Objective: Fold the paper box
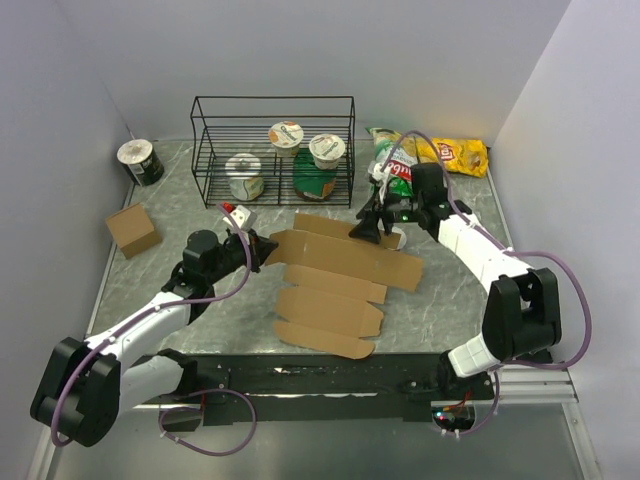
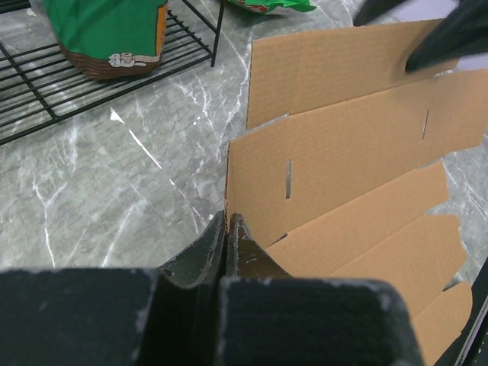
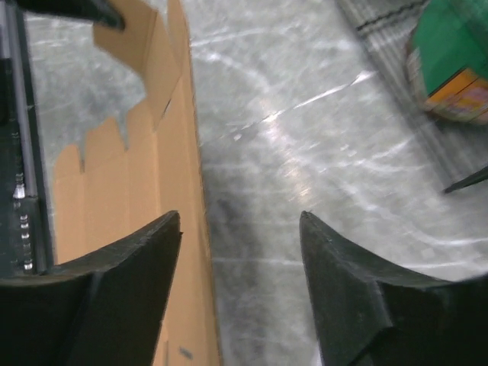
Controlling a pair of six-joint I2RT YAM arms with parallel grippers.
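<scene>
Wire rack (image 1: 272, 98), chip bag (image 1: 460, 155), small box (image 1: 133, 229)

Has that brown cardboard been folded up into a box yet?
No, the cardboard sheet is held spread out above the table with its flaps all open.

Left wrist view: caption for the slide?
Left gripper pinches a corner of the flat paper box above the marbled table, wire rack behind.
</scene>
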